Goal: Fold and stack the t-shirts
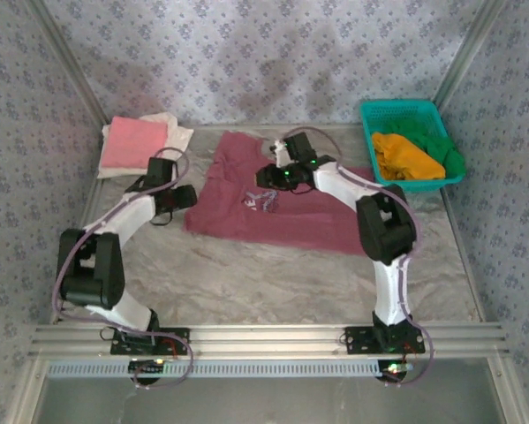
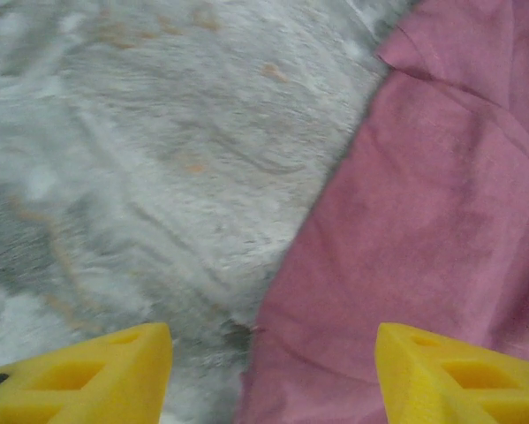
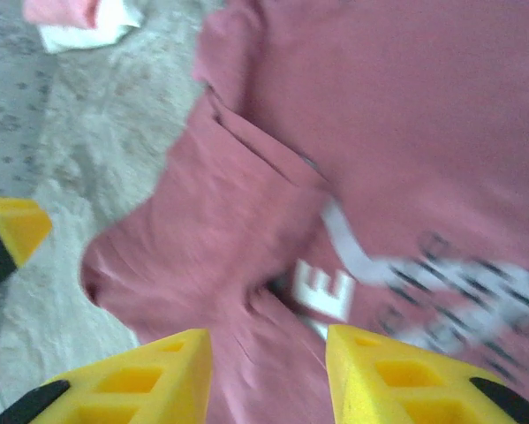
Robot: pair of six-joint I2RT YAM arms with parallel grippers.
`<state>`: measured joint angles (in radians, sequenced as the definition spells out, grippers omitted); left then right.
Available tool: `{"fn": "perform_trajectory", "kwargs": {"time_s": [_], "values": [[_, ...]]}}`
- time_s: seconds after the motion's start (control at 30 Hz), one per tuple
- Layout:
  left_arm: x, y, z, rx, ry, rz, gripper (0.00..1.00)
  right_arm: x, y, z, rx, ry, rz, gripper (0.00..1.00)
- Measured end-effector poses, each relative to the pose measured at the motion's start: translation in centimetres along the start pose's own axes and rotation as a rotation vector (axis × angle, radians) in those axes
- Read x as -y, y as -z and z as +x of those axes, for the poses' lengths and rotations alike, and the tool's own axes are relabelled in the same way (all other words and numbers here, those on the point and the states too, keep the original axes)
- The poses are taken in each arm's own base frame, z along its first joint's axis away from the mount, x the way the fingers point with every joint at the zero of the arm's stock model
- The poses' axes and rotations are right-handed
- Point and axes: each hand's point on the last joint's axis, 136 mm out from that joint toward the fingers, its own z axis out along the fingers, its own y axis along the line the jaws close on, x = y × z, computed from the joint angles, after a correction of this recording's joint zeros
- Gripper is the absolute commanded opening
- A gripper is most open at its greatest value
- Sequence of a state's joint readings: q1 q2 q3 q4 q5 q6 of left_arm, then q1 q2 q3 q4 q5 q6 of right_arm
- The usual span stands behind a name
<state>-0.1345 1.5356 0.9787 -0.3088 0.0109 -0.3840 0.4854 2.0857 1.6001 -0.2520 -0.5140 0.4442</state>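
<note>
From the top camera, you see the maroon t-shirt [image 1: 277, 208] lying spread on the table [image 1: 273, 283], with its long axis going left to right. The left gripper [image 1: 181, 200] is at its left edge and the right gripper [image 1: 266, 177] is over its upper middle, nearer to the print. In the left wrist view, the fingers [image 2: 114, 371] stand apart and hold nothing, and the shirt edge lies below them toward the right. In the right wrist view, the jaws are apart and empty above a fold [image 3: 202, 238] beside the white letters [image 3: 330, 296]; this picture is blurred, so you cannot read the print well
</note>
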Motion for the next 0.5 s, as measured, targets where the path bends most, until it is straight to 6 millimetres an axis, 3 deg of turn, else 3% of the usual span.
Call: {"fn": "perform_trajectory", "kwargs": {"time_s": [0.1,0.2,0.33,0.5], "values": [[-1.9,1.3,-0.4,0.042,0.053,-0.002,0.65,0.0,-2.8,-0.5,-0.016,-0.031,-0.023,0.49],[-3.0,1.7,-0.5,0.055,0.085,0.000,0.66,1.3,-5.2,-0.3,-0.040,-0.082,-0.022,0.52],[-3.5,1.6,-0.2,0.048,0.103,0.013,0.66,2.5,-7.3,0.2,-0.078,-0.125,-0.015,0.55],[-3.1,1.5,-0.2,0.049,0.104,0.042,0.68,1.1,-8.9,0.6,-0.109,-0.131,-0.044,0.52]]}}
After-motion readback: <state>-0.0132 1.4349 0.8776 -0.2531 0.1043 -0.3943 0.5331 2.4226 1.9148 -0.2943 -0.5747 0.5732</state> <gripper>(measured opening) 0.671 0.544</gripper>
